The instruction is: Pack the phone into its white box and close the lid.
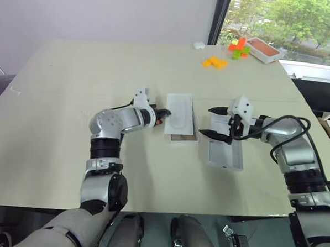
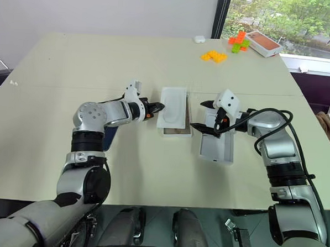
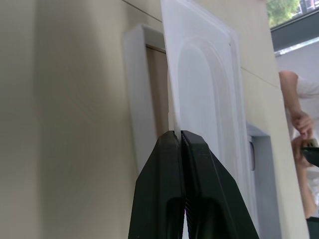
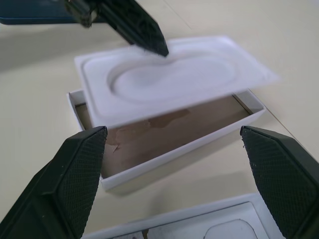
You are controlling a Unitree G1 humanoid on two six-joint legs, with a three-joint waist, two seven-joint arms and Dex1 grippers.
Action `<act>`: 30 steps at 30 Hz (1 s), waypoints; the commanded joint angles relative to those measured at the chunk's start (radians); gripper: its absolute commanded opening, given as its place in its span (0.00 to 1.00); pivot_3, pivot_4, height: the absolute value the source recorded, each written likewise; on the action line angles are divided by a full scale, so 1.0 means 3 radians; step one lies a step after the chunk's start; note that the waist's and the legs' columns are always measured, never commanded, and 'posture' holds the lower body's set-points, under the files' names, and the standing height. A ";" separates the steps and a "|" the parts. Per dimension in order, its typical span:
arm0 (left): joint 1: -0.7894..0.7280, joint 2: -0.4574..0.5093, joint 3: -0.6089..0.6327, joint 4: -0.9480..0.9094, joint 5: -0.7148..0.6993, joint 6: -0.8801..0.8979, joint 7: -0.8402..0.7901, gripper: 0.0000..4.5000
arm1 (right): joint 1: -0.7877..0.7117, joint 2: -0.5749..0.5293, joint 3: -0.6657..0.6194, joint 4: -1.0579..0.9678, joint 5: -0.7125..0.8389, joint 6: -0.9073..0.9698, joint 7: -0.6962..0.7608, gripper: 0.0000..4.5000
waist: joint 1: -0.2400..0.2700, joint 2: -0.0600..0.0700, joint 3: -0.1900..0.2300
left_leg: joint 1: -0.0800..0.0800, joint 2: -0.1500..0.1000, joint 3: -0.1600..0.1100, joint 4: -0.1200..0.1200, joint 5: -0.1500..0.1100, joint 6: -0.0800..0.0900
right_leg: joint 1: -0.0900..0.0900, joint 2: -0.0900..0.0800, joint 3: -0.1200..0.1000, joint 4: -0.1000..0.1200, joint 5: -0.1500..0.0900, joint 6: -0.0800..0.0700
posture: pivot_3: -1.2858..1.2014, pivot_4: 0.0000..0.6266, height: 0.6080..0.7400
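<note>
Beige tabletop spreads wide and bare on the near and left sides, with its far right corner by the window taken up by an orange-topped box and a scatter of orange and green blocks. At the middle lies the white box, its brownish floor showing at the near end. Over it a white flat insert with an oval recess hangs tilted, overhanging the box's rim. The left gripper has its jaws clenched on the insert's left edge; the black fingertips meet on the thin sheet. Just right of the box, with a narrow strip of table between, the lid lies with its hollow side up. The right gripper hovers over the lid's far end, jaws spread wide and holding nothing, pointing toward the box. The phone lies flat on the table left of the box, on the robot's left side.
</note>
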State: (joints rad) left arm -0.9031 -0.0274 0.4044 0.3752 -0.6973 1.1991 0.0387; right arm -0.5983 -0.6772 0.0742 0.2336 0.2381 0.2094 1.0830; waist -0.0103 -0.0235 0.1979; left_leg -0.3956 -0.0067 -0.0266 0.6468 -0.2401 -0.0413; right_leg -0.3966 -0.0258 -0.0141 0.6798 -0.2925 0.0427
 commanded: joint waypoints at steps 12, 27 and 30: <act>-0.0053 -0.0001 -0.0104 0.0056 0.0130 -0.0219 -0.0102 0.15 | 0.0014 0.0007 -0.0084 -0.0135 0.0014 -0.0050 -0.0055 1.00 | -0.0002 0.0000 0.0000 | 0.0000 0.0000 0.0000 0.0000 0.0002 -0.0003 | -0.0001 0.0001 0.0000 0.0000 0.0000 0.0000 | 0.52 0.24 1.00; -0.0219 0.0070 -0.0281 -0.0240 0.0026 0.0080 -0.0391 0.88 | -0.0038 0.0074 -0.0064 -0.0084 0.0007 -0.0053 -0.0090 1.00 | -0.0004 0.0000 0.0000 | 0.0000 0.0000 0.0000 -0.0001 0.0002 -0.0004 | -0.0002 0.0001 0.0000 0.0000 0.0000 0.0000 | 0.52 0.24 1.00; -0.0212 0.0153 -0.0395 -0.0416 0.0006 0.0189 -0.0525 0.88 | -0.0051 0.0093 -0.0065 -0.0077 -0.0004 -0.0055 -0.0097 1.00 | -0.0002 0.0000 0.0000 | -0.0001 0.0000 0.0000 -0.0001 0.0003 -0.0005 | -0.0002 0.0000 0.0000 0.0000 0.0000 0.0000 | 0.52 0.24 1.00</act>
State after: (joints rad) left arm -0.9465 0.0015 0.3174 0.3116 -0.6686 1.2356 -0.0817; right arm -0.5906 -0.6477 0.0734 0.2268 0.2349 0.2087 1.0585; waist -0.0110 -0.0235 0.1980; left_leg -0.3960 -0.0067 -0.0266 0.6464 -0.2392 -0.0429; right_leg -0.3971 -0.0257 -0.0141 0.6798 -0.2925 0.0429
